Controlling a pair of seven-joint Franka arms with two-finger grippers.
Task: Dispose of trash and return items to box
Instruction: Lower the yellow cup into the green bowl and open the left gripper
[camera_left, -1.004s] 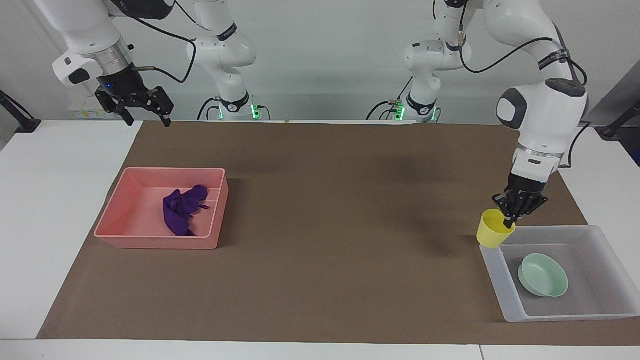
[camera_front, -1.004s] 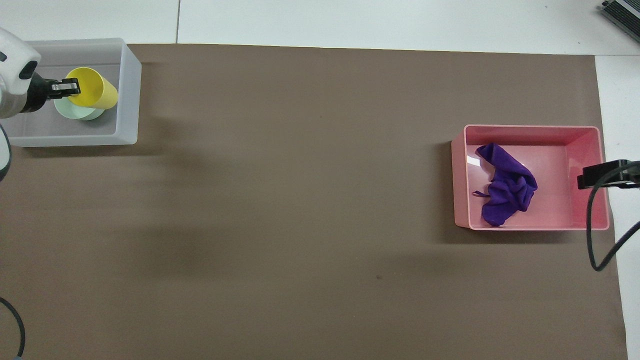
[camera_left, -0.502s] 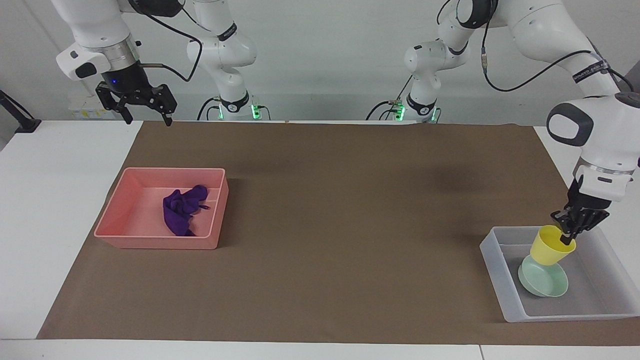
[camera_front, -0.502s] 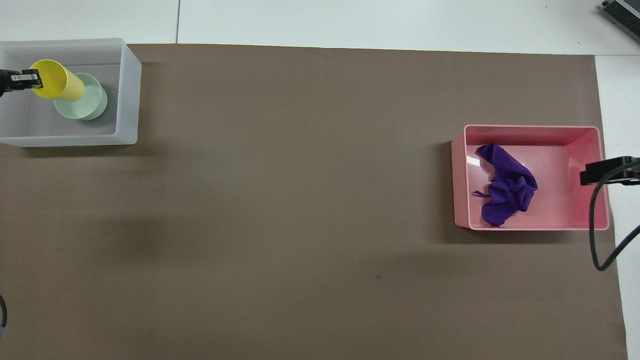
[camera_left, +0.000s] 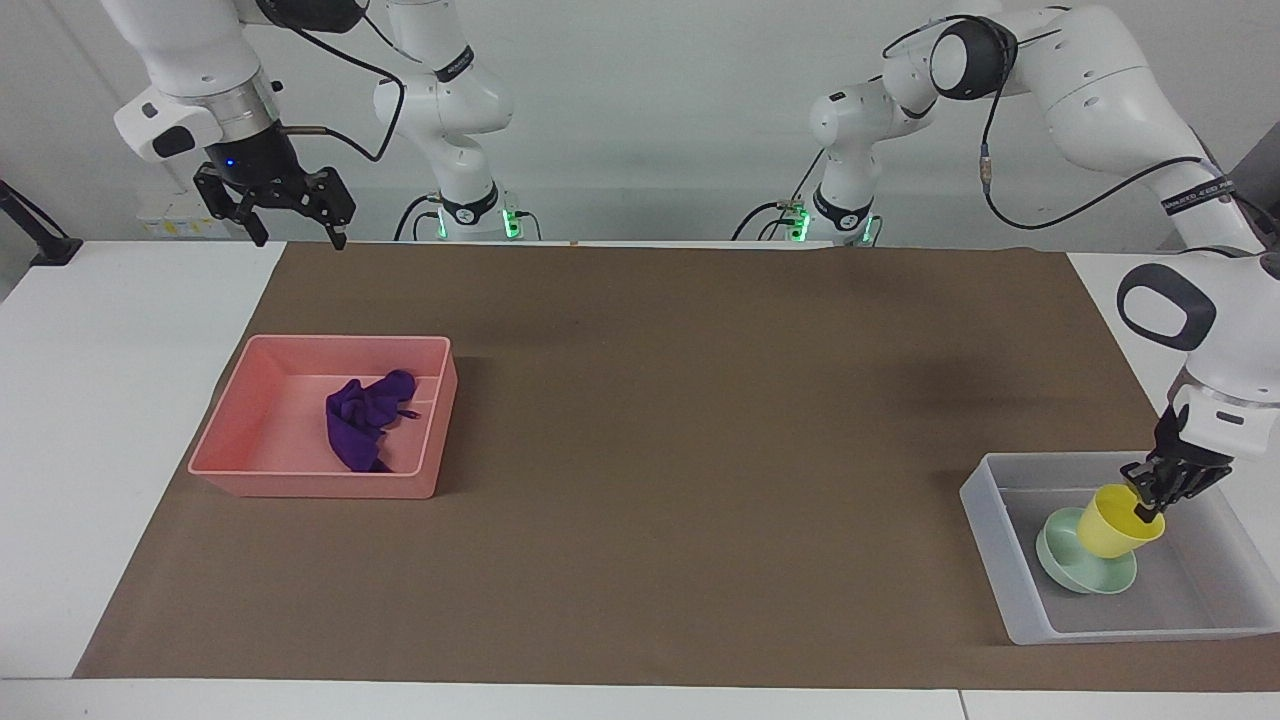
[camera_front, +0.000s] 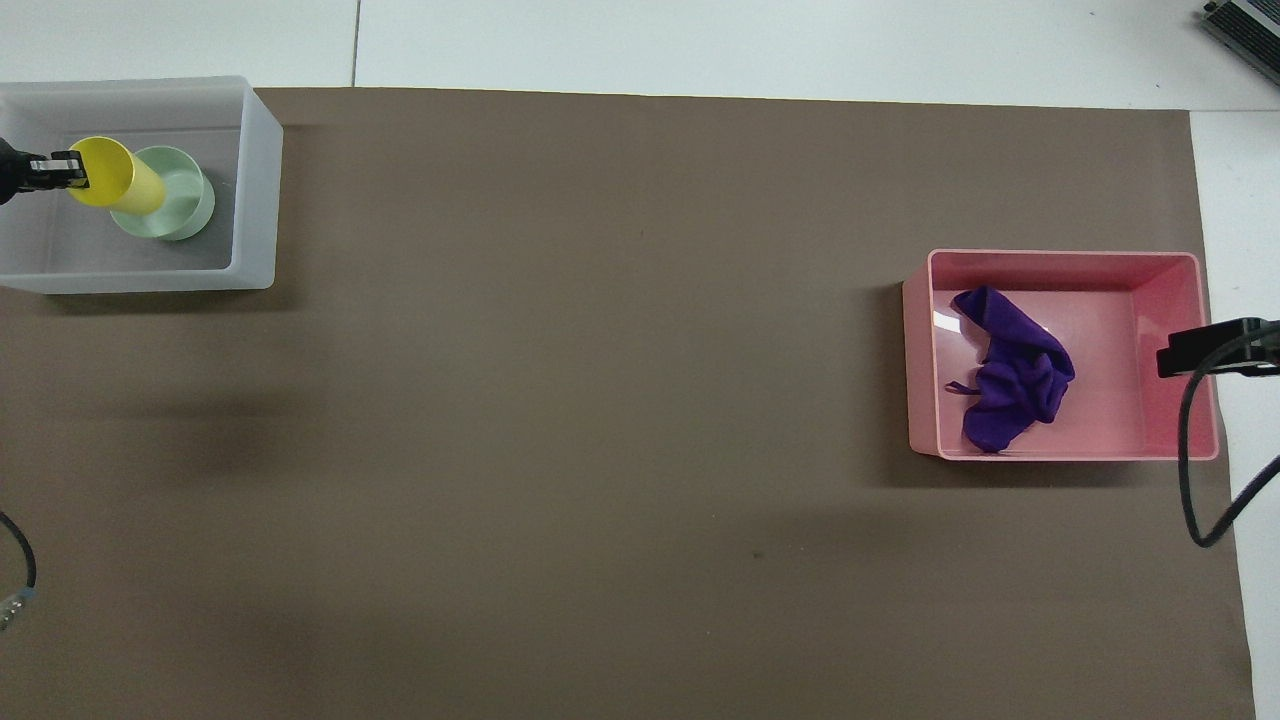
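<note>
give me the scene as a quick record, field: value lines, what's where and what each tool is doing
yellow cup: tilted, held by its rim, over the mint-green bowl
mint-green bowl: lying in the frosted white tray
frosted white tray: at the left arm's end of the table
purple cloth: lying in the pink tray
pink tray: at the right arm's end of the table
left tool: shut on the yellow cup's rim, over the frosted white tray
right tool: open, holding nothing, raised near the table edge at the robots' end, waiting
</note>
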